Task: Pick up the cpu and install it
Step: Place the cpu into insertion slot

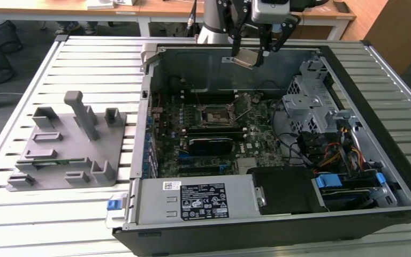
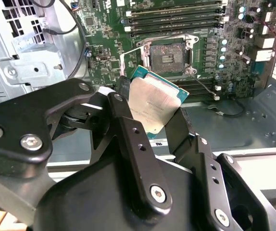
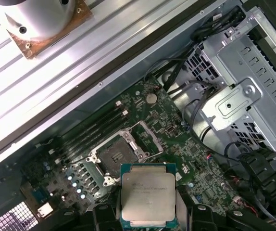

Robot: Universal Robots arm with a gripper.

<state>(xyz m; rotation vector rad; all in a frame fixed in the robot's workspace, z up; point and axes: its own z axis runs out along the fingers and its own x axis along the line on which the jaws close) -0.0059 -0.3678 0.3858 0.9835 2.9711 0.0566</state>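
1. One cpu (image 1: 247,59) hangs in the air, tilted. In the exterior view it is over the far part of the open case, at 12 o'clock from the socket and well apart from it.
2. In both wrist views its silver lid faces the camera, with a thin green rim around it. The lid carries several lines of fine print, too faint for me to read.
3. One gripper (image 1: 252,52) has the cpu. Its two black fingers (image 2: 128,130) are closed on two opposite edges of the chip, no wider than the chip itself.
4. One socket (image 1: 211,116) lies on the green motherboard (image 1: 191,152). Its metal frame is lifted and the square inside is bare.
5. One grey drive cage (image 1: 312,101) stands at 3 o'clock from the socket.
6. One power supply (image 1: 155,206) sits at 6 o'clock from the socket, by the near wall of the black case (image 1: 263,238). It bears two labels, a small white one (image 1: 171,186) and a larger black one (image 1: 205,205); their text is too small to make out.
7. One grey fixture (image 1: 70,144) with several blocks and slots lies at 9 o'clock from the case, on the slatted table (image 1: 98,59).
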